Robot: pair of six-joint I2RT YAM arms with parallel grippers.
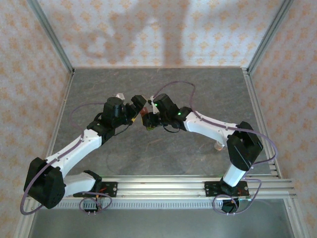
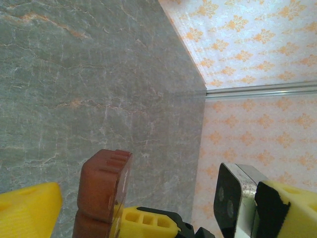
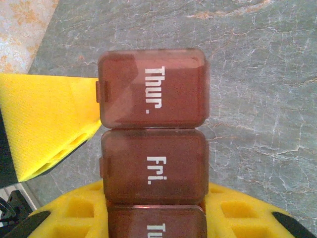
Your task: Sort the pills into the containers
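The right gripper [image 1: 149, 122] pinches a reddish-brown translucent plastic strip of joined pill containers [image 1: 146, 117] over the middle of a grey veined stone-look table [image 1: 173, 153], yellow pads pressed against its lower end. The left gripper [image 1: 137, 106] stands spread wide around the strip's free end, one yellow finger [image 3: 47, 124] close beside the top lid's tab. From overhead, both white-and-black arms [image 1: 74, 146] meet and the lettering is too small to read. The right wrist view gives the lids' [image 3: 152, 89] white "Thur." and "Fri.", a third cut off, and the left wrist view catches the strip edge-on. Cream walls [image 1: 148, 29] printed with orange florals enclose the table on three sides. Counted: two arms, one strip, three lids visible.
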